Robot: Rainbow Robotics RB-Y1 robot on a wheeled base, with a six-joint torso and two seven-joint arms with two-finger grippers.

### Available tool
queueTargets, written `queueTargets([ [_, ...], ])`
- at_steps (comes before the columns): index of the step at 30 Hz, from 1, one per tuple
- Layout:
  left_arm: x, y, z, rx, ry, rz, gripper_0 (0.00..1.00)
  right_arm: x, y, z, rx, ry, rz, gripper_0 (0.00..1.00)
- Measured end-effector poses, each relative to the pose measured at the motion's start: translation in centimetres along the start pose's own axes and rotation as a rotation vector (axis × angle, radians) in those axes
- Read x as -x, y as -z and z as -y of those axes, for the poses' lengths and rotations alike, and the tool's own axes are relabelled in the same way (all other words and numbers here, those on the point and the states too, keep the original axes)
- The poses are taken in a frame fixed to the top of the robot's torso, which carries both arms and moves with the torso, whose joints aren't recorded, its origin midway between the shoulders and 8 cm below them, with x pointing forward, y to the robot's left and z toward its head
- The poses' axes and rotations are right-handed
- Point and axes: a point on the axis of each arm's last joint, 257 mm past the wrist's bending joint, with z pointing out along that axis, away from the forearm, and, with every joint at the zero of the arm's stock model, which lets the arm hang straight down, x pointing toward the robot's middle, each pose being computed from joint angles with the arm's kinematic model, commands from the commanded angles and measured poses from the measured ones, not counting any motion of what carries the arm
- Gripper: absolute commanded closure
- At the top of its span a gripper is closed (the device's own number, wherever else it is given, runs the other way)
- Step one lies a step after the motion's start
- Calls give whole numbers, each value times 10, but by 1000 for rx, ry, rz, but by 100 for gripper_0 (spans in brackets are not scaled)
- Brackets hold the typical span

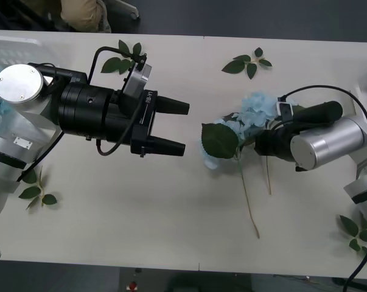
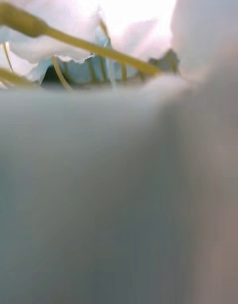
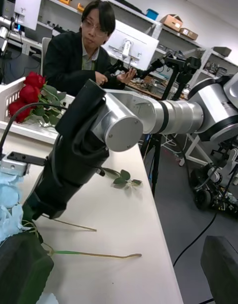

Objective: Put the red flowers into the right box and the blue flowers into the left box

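Right gripper (image 1: 256, 141) buried in blue flowers (image 1: 247, 118) mid-table, arm reaching in low from right; finger state indiscernible. Left gripper (image 1: 177, 128) hovers opposite, jaws spread, empty. Red flowers (image 3: 27, 93) in right box (image 3: 12, 93)

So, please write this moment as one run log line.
right gripper: at blue flowers, mid-table | left gripper: open, raised, empty | red flowers: in right box
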Motion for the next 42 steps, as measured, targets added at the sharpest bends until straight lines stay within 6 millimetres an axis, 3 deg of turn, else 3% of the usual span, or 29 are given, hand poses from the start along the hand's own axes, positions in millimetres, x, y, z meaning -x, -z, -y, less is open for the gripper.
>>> queueTargets([
  [13,0,0,0,0,0,0,0,45,38,49,51,132,49,100],
  [24,0,0,0,0,-1,0,0,45,82,94,172,107,148,100],
  [28,0,0,0,0,-1,0,0,48,99,83,257,142,201,100],
  [42,0,0,0,0,-1,0,0,89,181,-1,669,259,496,100],
])
